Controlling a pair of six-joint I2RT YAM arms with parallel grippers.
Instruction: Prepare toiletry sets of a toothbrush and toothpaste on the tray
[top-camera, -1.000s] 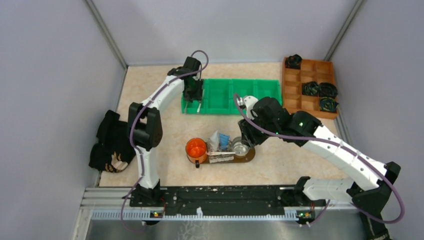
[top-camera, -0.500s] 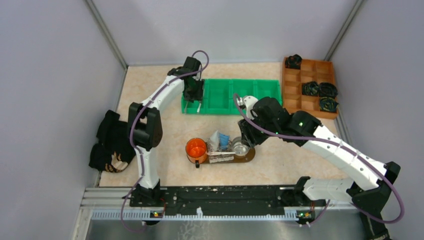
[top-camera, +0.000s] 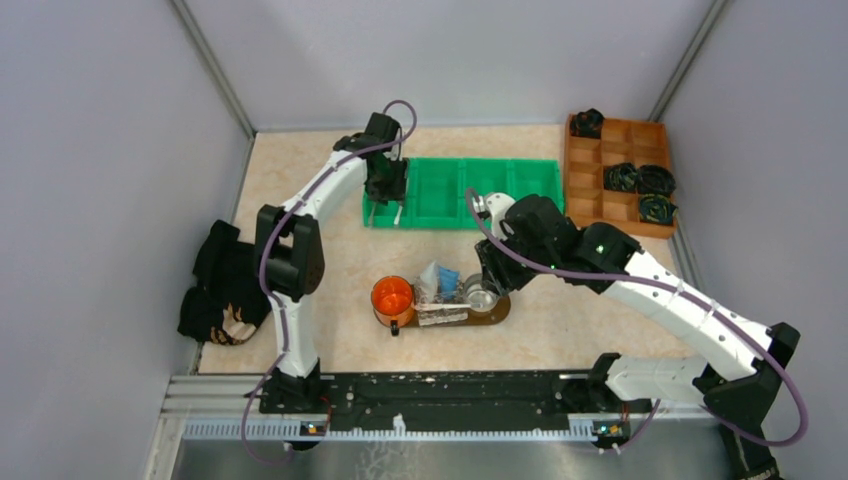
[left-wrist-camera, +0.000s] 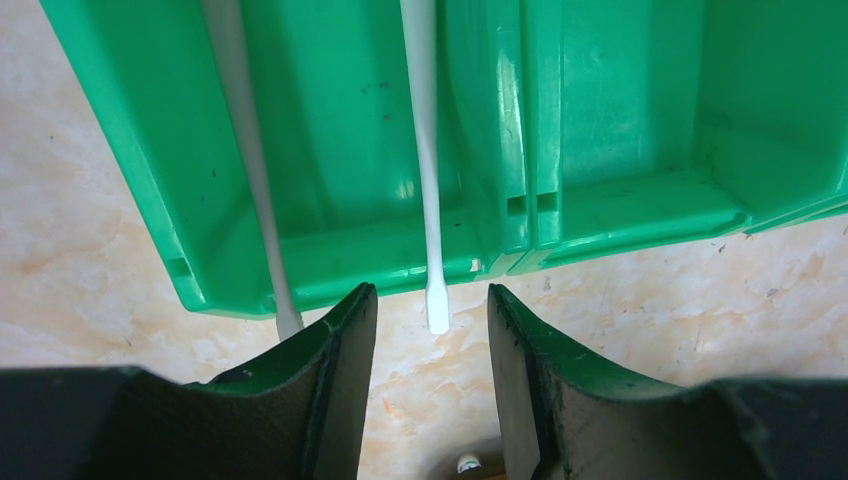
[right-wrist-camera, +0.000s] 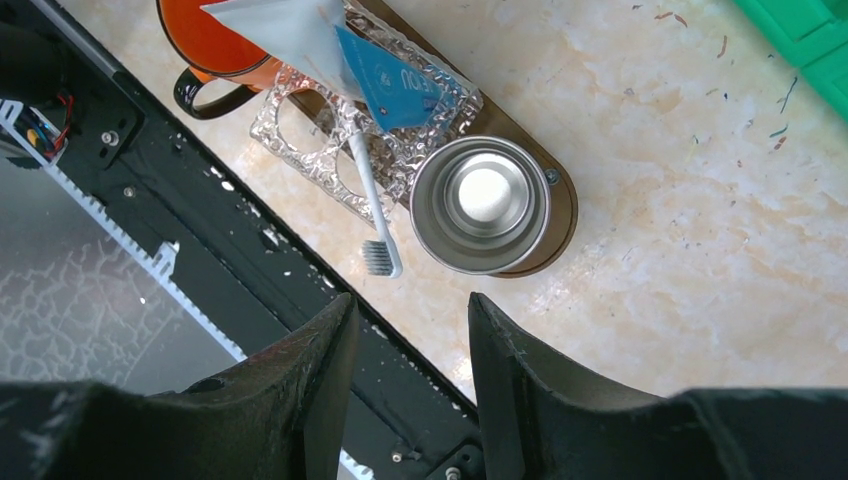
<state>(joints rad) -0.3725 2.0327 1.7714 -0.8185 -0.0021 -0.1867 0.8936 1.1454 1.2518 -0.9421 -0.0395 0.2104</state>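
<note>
The dark brown tray (top-camera: 497, 312) lies mid-table and also shows in the right wrist view (right-wrist-camera: 562, 215). On it lie a grey-white toothbrush (right-wrist-camera: 368, 185), a white tube (right-wrist-camera: 285, 30) and a blue tube (right-wrist-camera: 395, 85). My right gripper (right-wrist-camera: 411, 300) is open and empty above the tray's right end (top-camera: 493, 272). Two white toothbrush sticks (left-wrist-camera: 423, 150) (left-wrist-camera: 243, 150) lie in the left compartment of the green bin (left-wrist-camera: 600, 120), their ends over its front rim. My left gripper (left-wrist-camera: 430, 292) is open above the right stick's end.
On the tray also stand an orange mug (top-camera: 392, 298), a steel cup (right-wrist-camera: 482, 200) and a foil-like dish (right-wrist-camera: 300, 135). An orange-brown compartmented box (top-camera: 590, 180) with dark bundles stands at the back right. A black cloth (top-camera: 215, 285) lies at the left wall. The black base rail (top-camera: 450, 390) runs along the near edge.
</note>
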